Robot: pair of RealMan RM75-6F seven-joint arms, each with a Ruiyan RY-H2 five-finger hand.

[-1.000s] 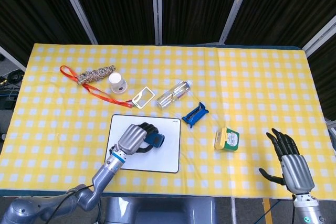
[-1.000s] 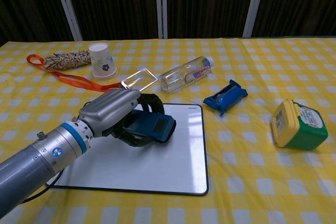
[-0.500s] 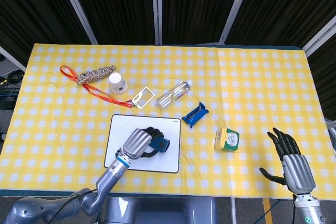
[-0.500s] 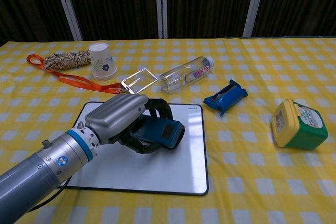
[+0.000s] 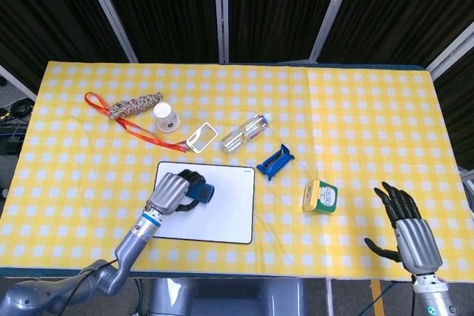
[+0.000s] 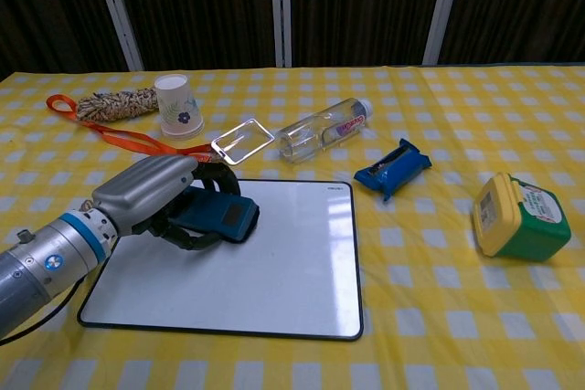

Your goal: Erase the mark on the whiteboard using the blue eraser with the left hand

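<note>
The wiping step looks to be in hand: the left robot hand (image 6: 160, 194) has its metal-backed fingers curled over the flat blue rectangular eraser (image 6: 219, 219) and holds it pressed down on the white rectangular whiteboard with a dark rim (image 6: 302, 303), at the board's far left corner as the chest view shows it. The board lies flat on the yellow-and-white checked surface (image 5: 355, 116), near the robot's edge and left of centre. No mark shows on the bare white area in either view; whether any ink is left under the hand or the eraser cannot be told, so the task seems near its end or already done. My judgement is that the next move calls for either one more pass across the patch the hand covers, keeping the eraser flat and under steady pressure, or a lift to check the board. The eraser's long axis runs roughly across the board, left to right, with its free end pointing toward the robot's right, along the far rim; the board's own long axis lies the same way. The right robot hand (image 5: 409, 231) hangs well apart near the surface's right corner, fingers spread and holding nothing.
</note>
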